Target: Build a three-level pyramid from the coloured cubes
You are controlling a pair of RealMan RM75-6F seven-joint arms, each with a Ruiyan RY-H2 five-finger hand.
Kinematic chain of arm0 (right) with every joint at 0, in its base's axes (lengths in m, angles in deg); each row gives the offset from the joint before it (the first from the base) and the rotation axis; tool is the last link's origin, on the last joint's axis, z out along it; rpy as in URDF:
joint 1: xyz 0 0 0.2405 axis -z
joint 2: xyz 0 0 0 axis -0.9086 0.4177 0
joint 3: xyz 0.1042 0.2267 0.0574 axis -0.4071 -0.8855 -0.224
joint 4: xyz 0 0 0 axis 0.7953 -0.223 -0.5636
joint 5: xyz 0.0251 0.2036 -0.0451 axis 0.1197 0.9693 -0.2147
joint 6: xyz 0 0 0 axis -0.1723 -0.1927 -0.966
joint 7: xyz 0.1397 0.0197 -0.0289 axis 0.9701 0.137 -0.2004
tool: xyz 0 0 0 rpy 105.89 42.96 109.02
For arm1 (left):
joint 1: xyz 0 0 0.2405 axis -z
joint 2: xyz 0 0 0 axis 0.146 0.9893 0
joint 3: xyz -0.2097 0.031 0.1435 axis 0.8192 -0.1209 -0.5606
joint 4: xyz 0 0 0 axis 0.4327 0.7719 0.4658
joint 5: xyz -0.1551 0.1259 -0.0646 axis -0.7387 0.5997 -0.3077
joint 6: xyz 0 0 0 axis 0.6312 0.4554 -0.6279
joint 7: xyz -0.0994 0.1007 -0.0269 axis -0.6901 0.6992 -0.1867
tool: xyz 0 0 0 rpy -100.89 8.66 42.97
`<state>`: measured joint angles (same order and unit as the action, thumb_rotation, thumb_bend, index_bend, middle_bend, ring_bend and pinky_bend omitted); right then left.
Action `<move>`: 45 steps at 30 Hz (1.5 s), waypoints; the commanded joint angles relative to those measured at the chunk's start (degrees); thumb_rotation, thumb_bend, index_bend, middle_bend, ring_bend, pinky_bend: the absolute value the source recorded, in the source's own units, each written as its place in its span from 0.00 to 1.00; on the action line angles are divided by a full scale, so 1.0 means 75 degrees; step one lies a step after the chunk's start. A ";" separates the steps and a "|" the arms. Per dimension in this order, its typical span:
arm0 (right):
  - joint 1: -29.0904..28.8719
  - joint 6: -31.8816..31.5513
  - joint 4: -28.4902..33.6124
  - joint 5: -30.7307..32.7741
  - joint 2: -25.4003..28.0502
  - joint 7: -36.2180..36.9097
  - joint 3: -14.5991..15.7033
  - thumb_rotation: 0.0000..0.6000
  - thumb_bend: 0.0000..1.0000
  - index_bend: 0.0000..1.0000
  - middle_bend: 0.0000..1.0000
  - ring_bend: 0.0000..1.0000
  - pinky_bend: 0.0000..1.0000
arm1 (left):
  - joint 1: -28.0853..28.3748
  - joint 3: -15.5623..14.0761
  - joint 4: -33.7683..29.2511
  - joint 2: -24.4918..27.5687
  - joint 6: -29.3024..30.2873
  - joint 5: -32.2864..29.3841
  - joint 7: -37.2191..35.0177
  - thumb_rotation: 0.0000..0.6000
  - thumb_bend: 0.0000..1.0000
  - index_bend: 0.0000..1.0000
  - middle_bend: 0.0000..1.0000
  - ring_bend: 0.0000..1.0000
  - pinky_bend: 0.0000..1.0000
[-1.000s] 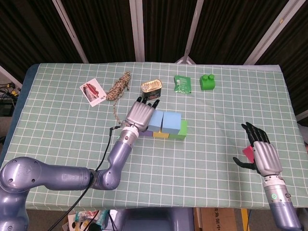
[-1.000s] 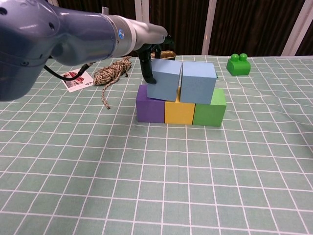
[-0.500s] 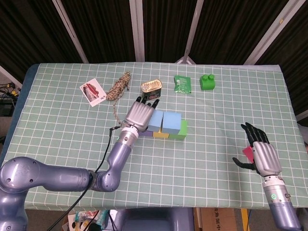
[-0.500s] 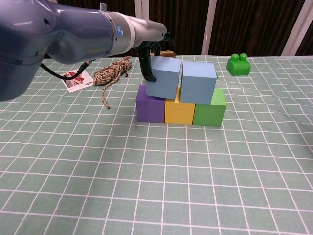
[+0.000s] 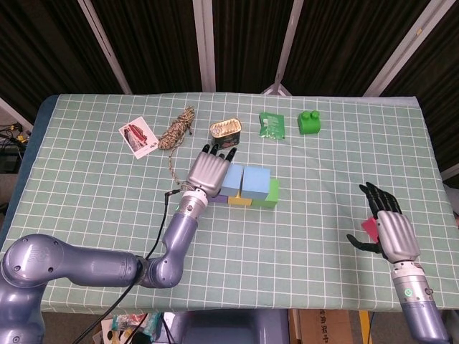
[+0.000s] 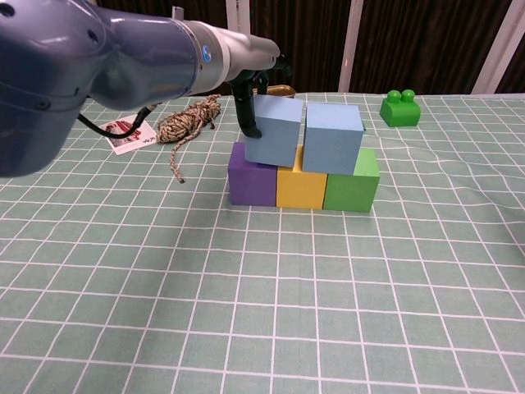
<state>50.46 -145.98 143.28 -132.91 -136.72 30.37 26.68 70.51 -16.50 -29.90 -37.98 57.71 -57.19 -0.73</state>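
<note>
Head view: the left hand (image 5: 209,172) grips the left light-blue cube (image 5: 231,179) of the stack at table centre, while the right hand (image 5: 389,228), fingers spread, rests at four o'clock beside a pink cube (image 5: 370,228). Chest view: two light-blue cubes sit on the purple cube (image 6: 252,183), yellow cube (image 6: 301,189) and green cube (image 6: 352,186), the left one tilted, with a dark finger (image 6: 248,115) on its nine o'clock face.

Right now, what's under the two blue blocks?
A row of purple cube, yellow cube and green cube sits under the blue blocks; their tops are mostly covered.

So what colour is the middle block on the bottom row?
Yellow. The middle bottom block shows best in the chest view, between the purple and green ones.
</note>
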 commanded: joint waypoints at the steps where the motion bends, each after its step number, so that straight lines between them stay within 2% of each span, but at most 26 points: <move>1: -0.0002 0.0005 -0.0004 0.0002 -0.0001 0.0002 0.0000 1.00 0.23 0.00 0.00 0.00 0.00 | 0.0006 0.0028 0.0013 -0.0025 0.0006 -0.0006 0.0012 1.00 0.39 0.06 0.44 0.10 0.15; 45: -0.0012 0.0041 -0.0030 0.0019 -0.0009 0.0017 0.0009 1.00 0.23 0.00 0.00 0.00 0.00 | 0.0021 0.0243 0.0257 -0.0409 0.0178 -0.0127 0.0440 1.00 0.37 0.05 0.43 0.10 0.15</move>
<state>50.37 -145.67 143.06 -132.76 -136.79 30.50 26.75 70.67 -14.69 -27.98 -41.04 59.01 -58.13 2.53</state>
